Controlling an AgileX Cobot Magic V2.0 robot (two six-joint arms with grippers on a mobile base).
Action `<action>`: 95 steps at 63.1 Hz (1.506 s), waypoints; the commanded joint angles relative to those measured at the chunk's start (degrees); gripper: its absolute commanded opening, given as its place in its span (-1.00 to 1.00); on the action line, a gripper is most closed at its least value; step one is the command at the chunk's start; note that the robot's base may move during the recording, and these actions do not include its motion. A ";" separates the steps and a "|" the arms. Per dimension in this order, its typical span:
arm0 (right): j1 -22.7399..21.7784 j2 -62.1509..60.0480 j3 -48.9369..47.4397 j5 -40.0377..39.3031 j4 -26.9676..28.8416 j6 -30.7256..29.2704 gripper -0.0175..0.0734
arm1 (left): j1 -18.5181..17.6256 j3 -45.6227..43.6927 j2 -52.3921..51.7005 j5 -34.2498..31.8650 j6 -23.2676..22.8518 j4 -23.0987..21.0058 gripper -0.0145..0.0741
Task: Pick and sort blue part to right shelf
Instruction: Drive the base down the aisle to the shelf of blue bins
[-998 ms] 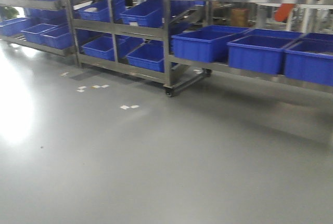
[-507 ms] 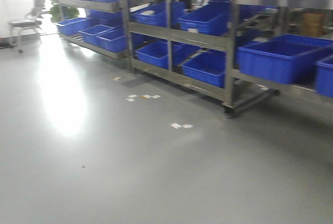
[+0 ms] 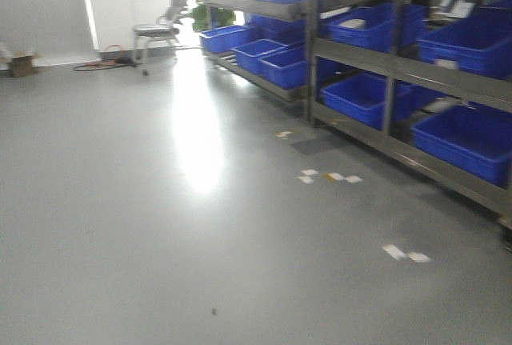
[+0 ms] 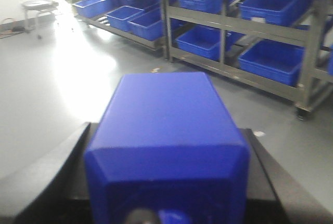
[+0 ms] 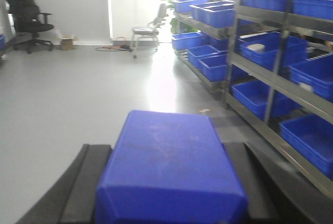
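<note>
**Item:** blue part (image 4: pixel 164 109). Squat, boxy and deep blue. Its sloped shoulders and small round cap lay at 6 o'clock in the left wrist view.

**Location:** carried in the left gripper (image 4: pixel 167 130). The black fingers (image 4: pixel 62 172) were closed against the flat side walls at 9 and 3 o'clock.

**Right gripper** (image 5: pixel 164 146)**:** likewise clamped, on a second blue block (image 5: pixel 169 161) whose cap was not visible.

**Destination:** right shelf (image 3: pixel 416 69), a steel rack with blue bins (image 3: pixel 364 97). It stood from 1 to 4 o'clock in the front view, across grey floor (image 3: pixel 160 225). A chair (image 3: pixel 160 29) was at 11 o'clock.

**Handling, as judged:** rigid moulded plastic, probably hollow and light, and not fragile. The smooth faces could slip. Best held mid-body on the broad parallel sides, clear of shoulders and cap.
</note>
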 commanded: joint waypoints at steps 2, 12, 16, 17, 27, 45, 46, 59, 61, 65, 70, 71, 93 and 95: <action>0.00 0.40 -1.51 -5.46 -0.91 -0.43 -0.26 | -0.09 -1.64 0.81 -5.02 -0.08 0.04 -0.11; 0.00 0.40 -1.51 -5.44 -0.91 -0.43 -0.26 | -0.09 -1.64 0.81 -5.02 -0.08 0.04 -0.11; 0.00 0.40 -1.51 -5.44 -0.91 -0.43 -0.26 | -0.09 -1.64 0.81 -5.02 -0.08 0.04 -0.11; 0.00 0.40 -1.51 -5.44 -0.91 -0.43 -0.26 | -0.09 -1.64 0.81 -5.02 -0.08 0.04 -0.11; 0.00 0.40 -1.51 -5.44 -0.91 -0.43 -0.26 | -0.09 -1.64 0.81 -5.02 -0.08 0.04 -0.11; 0.00 0.40 -1.51 -5.39 -0.91 -0.43 -0.26 | -0.09 -1.64 0.81 -5.02 -0.08 0.04 -0.11; 0.00 0.40 -1.51 -5.39 -0.91 -0.43 -0.26 | -0.09 -1.64 0.81 -5.02 -0.08 0.04 -0.11; 0.00 0.40 -1.51 -5.39 -0.91 -0.43 -0.26 | -0.09 -1.64 0.81 -5.02 -0.08 0.04 -0.11; 0.00 0.40 -1.51 -5.39 -0.91 -0.43 -0.26 | -0.09 -1.64 0.81 -5.02 -0.08 0.04 -0.11; 0.00 0.40 -1.51 -5.39 -0.91 -0.43 -0.26 | -0.09 -1.64 0.81 -5.02 -0.08 0.04 -0.11; 0.00 0.40 -1.51 -5.39 -0.91 -0.43 -0.26 | -0.09 -1.64 0.81 -5.02 -0.08 0.04 -0.11; 0.00 0.40 -1.51 -5.39 -0.91 -0.43 -0.26 | -0.09 -1.64 0.81 -5.02 -0.08 0.04 -0.11; 0.00 0.40 -1.51 -5.45 -0.91 -0.43 -0.26 | -0.09 -1.64 0.81 -5.02 -0.08 0.04 -0.11; 0.00 0.40 -1.51 -5.45 -0.91 -0.43 -0.26 | -0.09 -1.64 0.81 -5.02 -0.08 0.04 -0.11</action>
